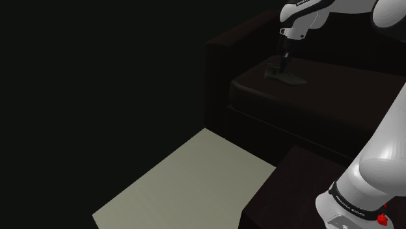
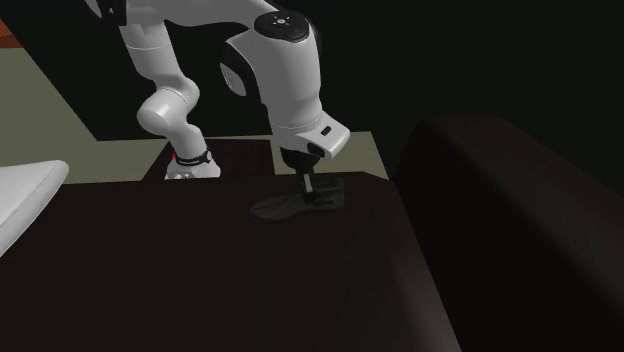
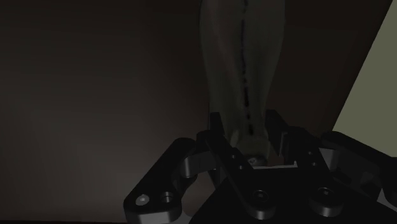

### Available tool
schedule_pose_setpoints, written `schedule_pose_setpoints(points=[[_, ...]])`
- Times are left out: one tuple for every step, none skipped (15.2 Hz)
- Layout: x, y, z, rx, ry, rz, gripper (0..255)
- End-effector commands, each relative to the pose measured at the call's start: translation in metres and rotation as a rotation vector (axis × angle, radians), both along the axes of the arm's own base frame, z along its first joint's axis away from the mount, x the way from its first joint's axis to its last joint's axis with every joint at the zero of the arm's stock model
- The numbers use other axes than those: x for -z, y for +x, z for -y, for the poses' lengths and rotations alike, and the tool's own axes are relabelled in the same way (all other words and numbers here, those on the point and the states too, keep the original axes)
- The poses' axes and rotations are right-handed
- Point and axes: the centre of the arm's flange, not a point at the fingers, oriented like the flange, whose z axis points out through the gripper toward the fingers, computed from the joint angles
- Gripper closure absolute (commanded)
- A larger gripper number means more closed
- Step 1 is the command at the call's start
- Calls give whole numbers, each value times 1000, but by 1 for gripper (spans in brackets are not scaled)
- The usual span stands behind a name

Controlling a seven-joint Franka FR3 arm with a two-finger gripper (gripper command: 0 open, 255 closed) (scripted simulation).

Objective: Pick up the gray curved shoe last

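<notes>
The gray curved shoe last (image 1: 289,78) lies on the dark sofa seat (image 1: 338,97), near the armrest. In the second exterior view the shoe last (image 2: 282,207) is a long dark shape with its raised heel end under the hand. My gripper (image 1: 284,65) comes down from above onto that heel end. In the wrist view the shoe last (image 3: 242,70) runs away from the hand, and the two black fingers (image 3: 221,137) clasp its near end between them. The gripper (image 2: 312,188) is shut on the last, which still looks level with the seat.
The sofa's armrest (image 1: 224,58) rises beside the last and the backrest (image 2: 510,220) stands behind it. A pale floor patch (image 1: 195,182) lies in front of the sofa. My dark stand (image 1: 293,188) is at the lower right. A white rounded part of my arm is above the seat.
</notes>
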Motion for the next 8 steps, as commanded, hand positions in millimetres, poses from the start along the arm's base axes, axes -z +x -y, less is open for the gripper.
schedule_pose_setpoints(points=[[0, 0, 0, 1, 0, -1, 255], [-6, 0, 0, 1, 0, -1, 255], [-11, 0, 0, 1, 0, -1, 255], [-16, 0, 0, 1, 0, -1, 255], [-21, 0, 0, 1, 0, -1, 255], [-27, 0, 0, 1, 0, -1, 255], [-32, 0, 0, 1, 0, -1, 255], [-37, 0, 0, 1, 0, -1, 255]])
